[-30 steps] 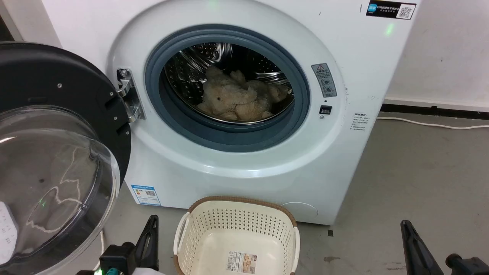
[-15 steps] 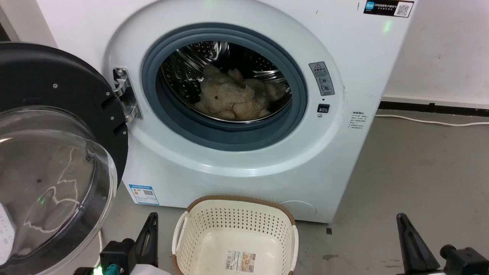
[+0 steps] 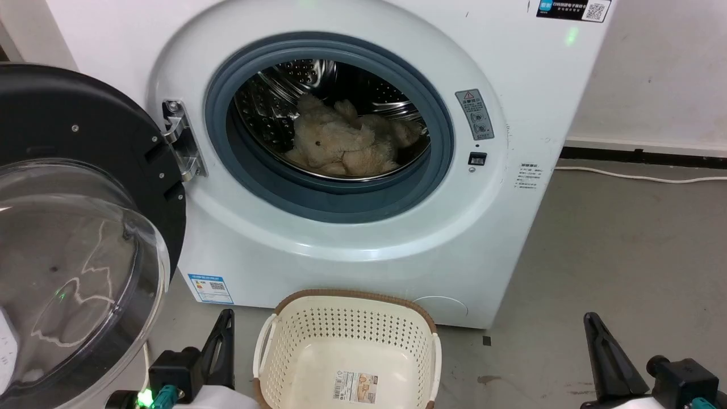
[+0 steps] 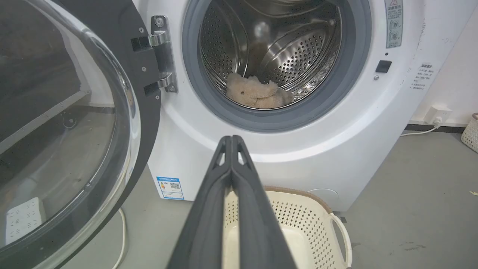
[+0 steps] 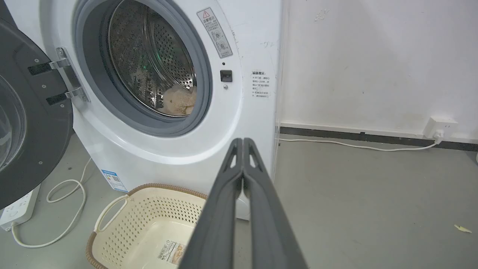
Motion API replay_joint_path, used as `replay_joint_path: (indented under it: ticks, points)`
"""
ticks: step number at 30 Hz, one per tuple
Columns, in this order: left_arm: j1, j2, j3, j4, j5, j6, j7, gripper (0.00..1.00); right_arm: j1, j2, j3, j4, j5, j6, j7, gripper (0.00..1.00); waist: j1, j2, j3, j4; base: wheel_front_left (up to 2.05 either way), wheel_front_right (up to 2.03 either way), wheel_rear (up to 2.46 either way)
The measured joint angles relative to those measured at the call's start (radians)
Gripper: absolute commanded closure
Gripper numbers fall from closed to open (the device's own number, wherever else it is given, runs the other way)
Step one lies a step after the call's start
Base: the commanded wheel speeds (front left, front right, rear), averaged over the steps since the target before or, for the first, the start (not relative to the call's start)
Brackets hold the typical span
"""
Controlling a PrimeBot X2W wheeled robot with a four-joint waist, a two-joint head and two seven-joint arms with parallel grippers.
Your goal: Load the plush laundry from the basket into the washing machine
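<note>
The beige plush teddy bear (image 3: pixel 341 145) lies inside the steel drum of the white washing machine (image 3: pixel 352 238), whose round door (image 3: pixel 74 238) hangs open at the left. The bear (image 4: pixel 257 95) rests low in the drum, and no part of the bear (image 5: pixel 181 101) peeks past the gasket. The cream basket (image 3: pixel 346 352) stands on the floor before the washer with only a label on its bottom. My left gripper (image 3: pixel 227 318) is shut, left of the basket; its own fingers (image 4: pixel 232 140) are pressed together. My right gripper (image 3: pixel 592 319) is shut, well right of the basket, fingers (image 5: pixel 242 142) closed.
A white power strip (image 5: pixel 15 209) and looping cable (image 5: pixel 56 224) lie on the floor under the open door. Another white cable (image 3: pixel 642 178) runs along the wall to a socket (image 5: pixel 440 127). Grey concrete floor (image 3: pixel 625 255) spreads to the right of the washer.
The whole head view has slid slightly, so the camera moved. Both grippers show a little higher in that view. The bear and basket lie as before.
</note>
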Motion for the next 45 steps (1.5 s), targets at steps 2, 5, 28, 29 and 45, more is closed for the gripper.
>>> replay_joint_path:
  ticks: [2,5,28,29,45]
  points:
    - [-0.003,-0.002,0.002,-0.002,0.002,0.000,0.004,1.00,0.000,0.000,0.001,0.000,-0.004,0.000,0.005,1.00,0.0000,0.0000,0.001,-0.001,0.00,0.00,0.00]
    - [-0.004,-0.004,0.006,-0.007,0.009,0.000,0.009,1.00,-0.003,0.000,0.003,0.002,-0.008,0.000,0.011,1.00,0.0000,0.0000,0.002,-0.003,0.00,0.00,0.00]
    - [-0.012,-0.015,0.026,-0.037,0.044,-0.002,0.055,1.00,-0.047,0.000,0.013,0.005,-0.043,0.000,0.058,1.00,0.0000,0.0000,0.012,-0.016,0.00,0.00,0.00]
    - [-0.013,-0.015,0.027,-0.039,0.046,-0.002,0.060,1.00,-0.049,0.000,0.013,0.005,-0.044,0.000,0.060,1.00,0.0000,0.0000,0.013,-0.016,0.00,0.00,0.00]
    - [-0.025,-0.022,0.044,-0.061,0.071,-0.009,0.092,1.00,-0.078,0.000,0.021,0.008,-0.071,0.000,0.092,1.00,0.0000,0.0001,0.020,-0.025,0.00,0.00,0.00]
